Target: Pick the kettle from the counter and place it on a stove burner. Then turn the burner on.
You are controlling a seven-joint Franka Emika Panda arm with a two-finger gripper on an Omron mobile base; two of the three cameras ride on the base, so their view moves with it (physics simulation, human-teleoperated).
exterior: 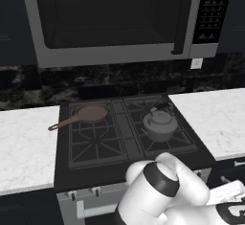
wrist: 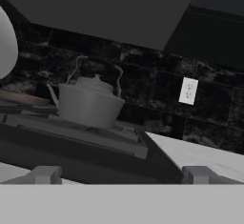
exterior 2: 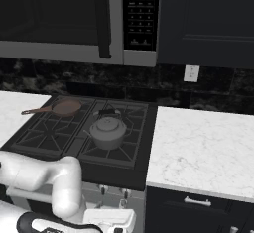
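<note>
Low and in front of the stove, the end effector (wrist: 121,175) looks up and across the cooktop from about counter height; its two finger tips (wrist: 45,174) stand far apart at the bottom of the hand view with nothing between them, so it is wide open and empty.

Straight ahead of it and a little to its left in that view sits the kettle (wrist: 88,105), resting on the stove burner (exterior: 167,140) at the front right of the cooktop, spout pointing left and the arched handle rising above the lid. The kettle is apart from the finger tips, beyond the front edge of the stove. So the placing part of the task looks done, and the burner not yet lit is what remains, as a judgement.

That makes the key relation the one to the knobs (exterior 2: 111,190): small silver ones on the stove's front face, below the cooktop edge. In the right base view they lie just beside the arm's lower links, so the end effector probably has to drop and turn toward that front panel rather than reach on toward the kettle.

Farther out, the frying pan (exterior: 86,114) lies on the back left burner, and the counter (exterior 2: 203,145) stretches away right of the stove.
</note>
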